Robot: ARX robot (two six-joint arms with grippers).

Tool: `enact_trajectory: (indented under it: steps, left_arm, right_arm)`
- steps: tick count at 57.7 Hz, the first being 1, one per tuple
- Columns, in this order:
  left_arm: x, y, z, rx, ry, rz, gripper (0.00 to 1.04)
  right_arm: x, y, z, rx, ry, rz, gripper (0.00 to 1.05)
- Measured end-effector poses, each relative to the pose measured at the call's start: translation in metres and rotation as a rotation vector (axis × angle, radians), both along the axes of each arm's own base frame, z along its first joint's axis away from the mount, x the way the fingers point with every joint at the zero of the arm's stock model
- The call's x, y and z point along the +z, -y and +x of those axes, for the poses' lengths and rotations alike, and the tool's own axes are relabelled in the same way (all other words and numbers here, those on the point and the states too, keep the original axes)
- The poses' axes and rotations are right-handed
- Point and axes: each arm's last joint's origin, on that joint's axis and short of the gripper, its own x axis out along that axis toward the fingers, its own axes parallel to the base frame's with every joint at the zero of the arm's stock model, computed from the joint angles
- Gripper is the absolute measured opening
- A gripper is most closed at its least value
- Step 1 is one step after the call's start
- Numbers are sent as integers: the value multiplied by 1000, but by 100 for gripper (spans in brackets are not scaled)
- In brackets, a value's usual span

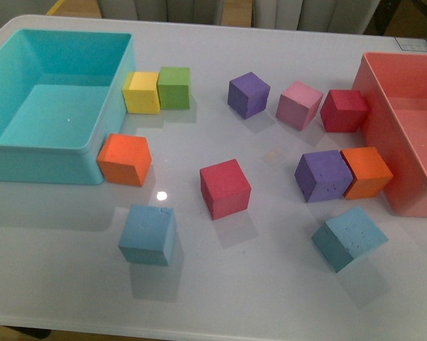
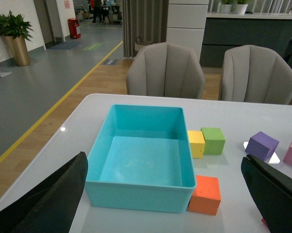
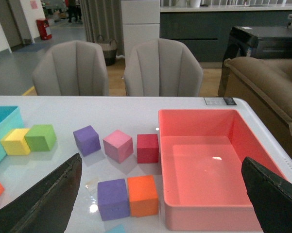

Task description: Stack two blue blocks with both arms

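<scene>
Two light-blue blocks lie apart near the table's front edge in the front view: the left one (image 1: pixel 148 234) sits square, the right one (image 1: pixel 349 238) is turned at an angle. Neither arm shows in the front view. My left gripper (image 2: pixel 164 160) is open and empty, held above the table and facing the turquoise bin; no blue block shows in its view. My right gripper (image 3: pixel 160 159) is open and empty, facing the pink-red bin. Only a sliver of the right blue block (image 3: pixel 117 229) shows at the edge of its view.
A turquoise bin (image 1: pixel 92 153) stands at the left and a pink-red bin (image 1: pixel 384 153) at the right. Between them lie yellow (image 1: pixel 141 91), green (image 1: pixel 174 87), orange (image 1: pixel 124 159), red (image 1: pixel 225 187), purple (image 1: pixel 322 175) and other cubes.
</scene>
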Motion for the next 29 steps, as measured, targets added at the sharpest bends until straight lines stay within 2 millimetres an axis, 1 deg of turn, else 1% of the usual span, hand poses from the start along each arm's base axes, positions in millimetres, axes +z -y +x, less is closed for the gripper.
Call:
enact_trajectory:
  steps: [29]
  left_arm:
    - [0, 0, 0, 0, 0, 0, 96]
  right_arm:
    - [0, 0, 0, 0, 0, 0, 96]
